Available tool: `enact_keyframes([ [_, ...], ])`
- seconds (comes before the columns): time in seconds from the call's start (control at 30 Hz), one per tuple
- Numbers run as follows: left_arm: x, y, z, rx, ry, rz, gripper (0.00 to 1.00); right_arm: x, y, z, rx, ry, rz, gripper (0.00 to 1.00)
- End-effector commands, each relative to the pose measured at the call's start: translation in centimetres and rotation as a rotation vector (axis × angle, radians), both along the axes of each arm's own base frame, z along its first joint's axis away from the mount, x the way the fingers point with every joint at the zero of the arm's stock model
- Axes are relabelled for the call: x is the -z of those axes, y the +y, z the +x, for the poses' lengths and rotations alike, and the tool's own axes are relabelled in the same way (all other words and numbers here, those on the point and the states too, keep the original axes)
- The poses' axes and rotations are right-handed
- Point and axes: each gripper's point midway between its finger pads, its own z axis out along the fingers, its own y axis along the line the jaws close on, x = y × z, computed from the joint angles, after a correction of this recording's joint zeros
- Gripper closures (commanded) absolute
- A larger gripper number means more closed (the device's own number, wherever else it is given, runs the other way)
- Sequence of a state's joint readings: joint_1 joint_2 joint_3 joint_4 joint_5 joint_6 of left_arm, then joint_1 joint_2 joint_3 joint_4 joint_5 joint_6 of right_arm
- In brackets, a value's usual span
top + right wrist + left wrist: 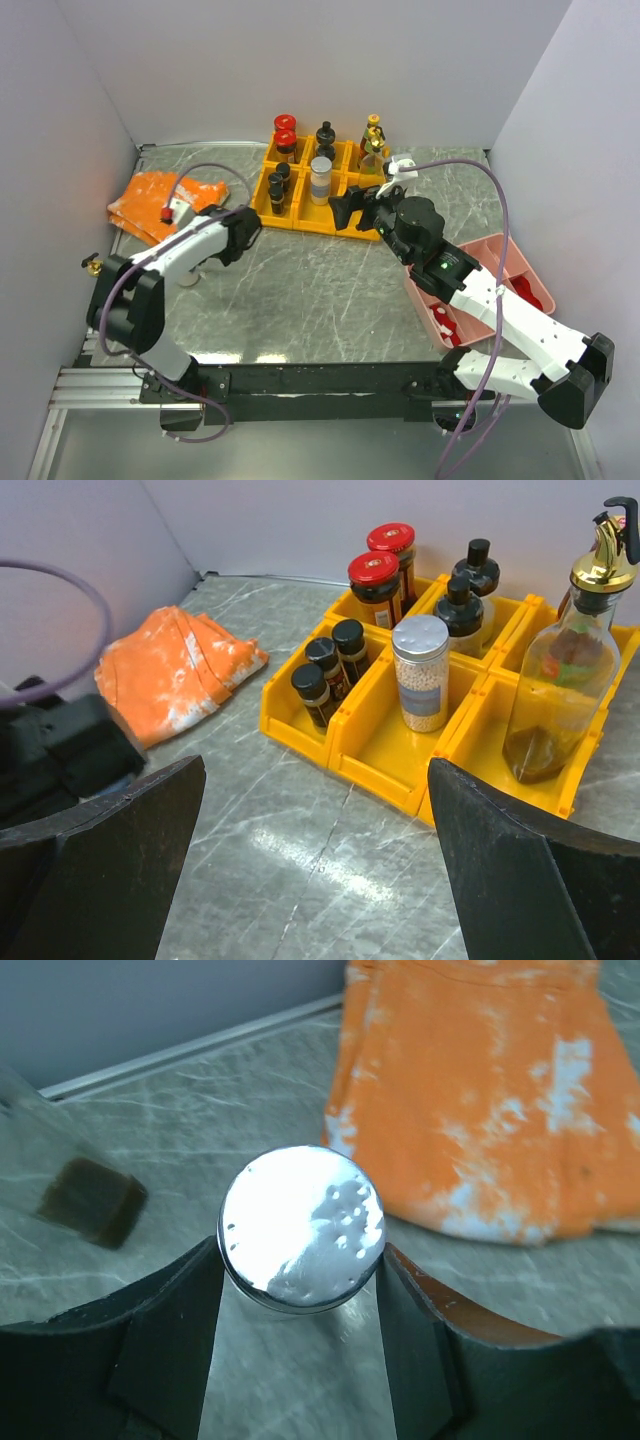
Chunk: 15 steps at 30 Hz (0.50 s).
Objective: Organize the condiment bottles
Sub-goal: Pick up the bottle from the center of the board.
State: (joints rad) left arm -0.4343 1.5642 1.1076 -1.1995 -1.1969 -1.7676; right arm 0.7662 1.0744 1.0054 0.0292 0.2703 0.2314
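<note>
From above, we see yellow bins (298,212) at twelve o'clock holding sorted bottles (285,135). At the left wrist, our left end effector (300,1260) pinches a silver-capped jar (300,1225) (round, shiny, dimpled lid), with the orange cloth (480,1090) at two o'clock. We judge a carry to the bins comes next. At the right wrist, the right end effector (318,770) gapes, empty.

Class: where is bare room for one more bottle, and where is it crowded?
Free: the table between bins and near edge; the middle front bin, ahead of its silver-capped jar. Crowded: the left front bin, holding three black-capped bottles.
</note>
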Motion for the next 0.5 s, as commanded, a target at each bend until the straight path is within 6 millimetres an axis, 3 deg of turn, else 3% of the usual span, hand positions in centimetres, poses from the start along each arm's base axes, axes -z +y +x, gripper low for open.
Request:
enact_keyframes([
  [0.0, -2.9, -2.6, 0.8, 0.088, -0.048, 0.099, 0.73, -0.6, -0.3, 0.0, 0.012, -0.02, -0.004, 0.0],
  [0.07, -3.0, -4.8, 1.0, 0.15, -0.061, 0.087, 0.83, -0.8, -0.3, -0.1, 0.012, -0.022, -0.002, 0.0],
  [0.23, -4.9, -9.5, 1.7, 0.291, -0.086, 0.085, 0.99, -0.8, -0.9, -0.3, 0.025, -0.023, -0.006, 0.0],
  [0.4, -8.5, -14.3, 2.4, 0.452, -0.175, 0.019, 0.99, -1.1, -1.5, -0.5, 0.045, -0.029, -0.008, 0.0],
  [0.43, -8.5, -14.6, 2.0, 0.519, -0.095, 0.071, 0.99, -1.0, -1.6, -0.5, 0.048, -0.03, -0.009, 0.0],
  [0.47, -9.4, -15.2, 1.9, 0.563, -0.122, 0.015, 0.99, -1.1, -1.8, -0.5, 0.051, -0.031, -0.006, 0.0],
])
